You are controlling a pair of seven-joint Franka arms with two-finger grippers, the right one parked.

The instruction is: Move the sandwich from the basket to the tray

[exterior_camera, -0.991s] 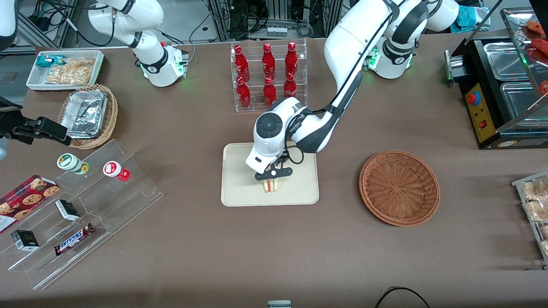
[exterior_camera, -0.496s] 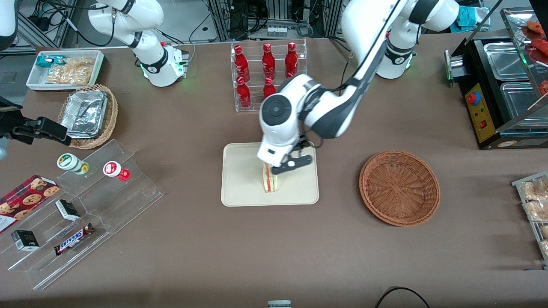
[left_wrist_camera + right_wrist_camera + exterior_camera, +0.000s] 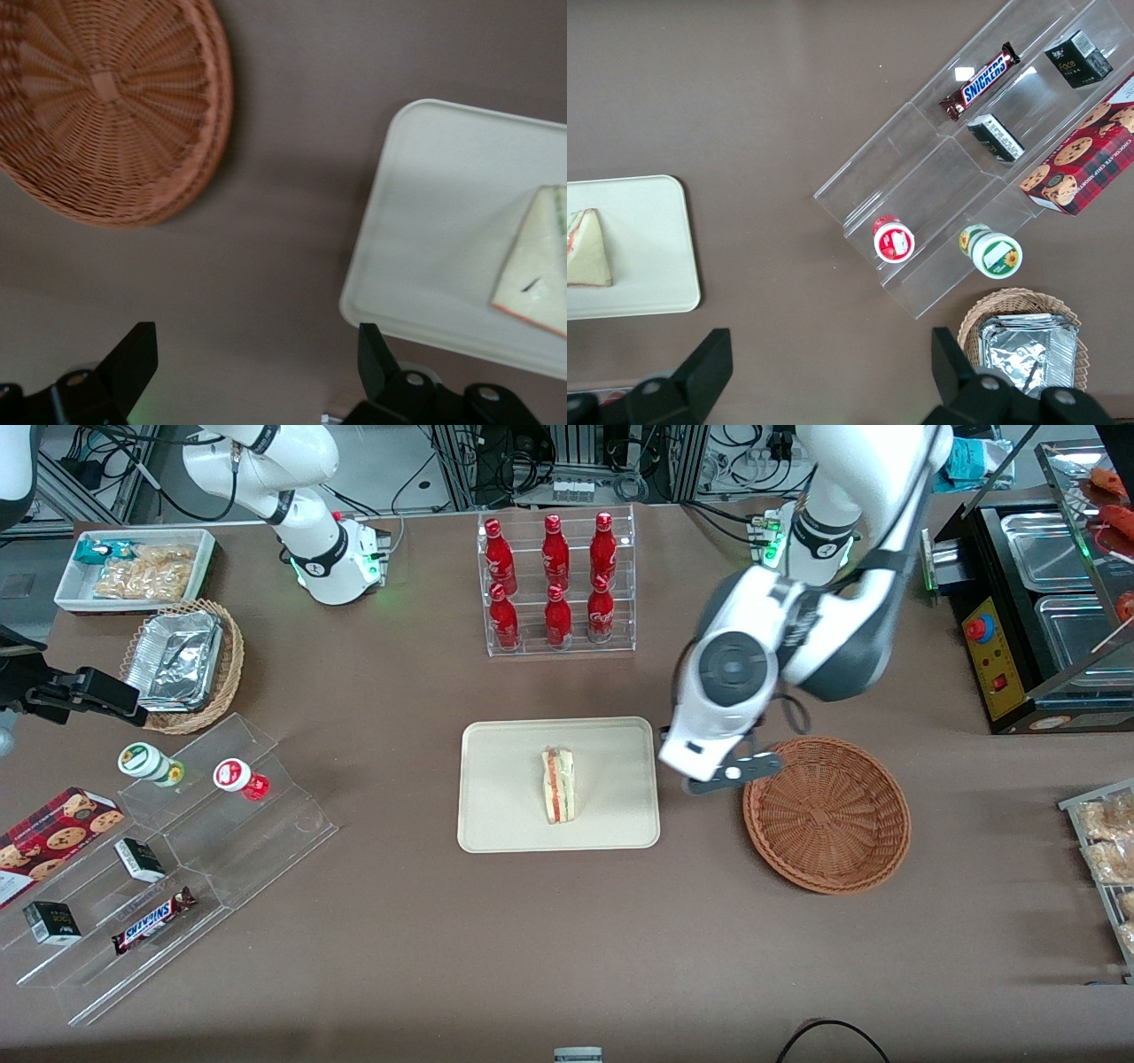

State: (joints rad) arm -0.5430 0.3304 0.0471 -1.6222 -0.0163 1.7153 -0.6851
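while the pale triangular wrapped sandwich lies on the flat cream rectangular tray, the gripper hangs with fingers spread, empty, between that tray and the round reddish-brown wicker basket.

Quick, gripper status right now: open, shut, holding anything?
Gripper: open, holding nothing, above the table between the tray and the basket. The sandwich lies on the tray.
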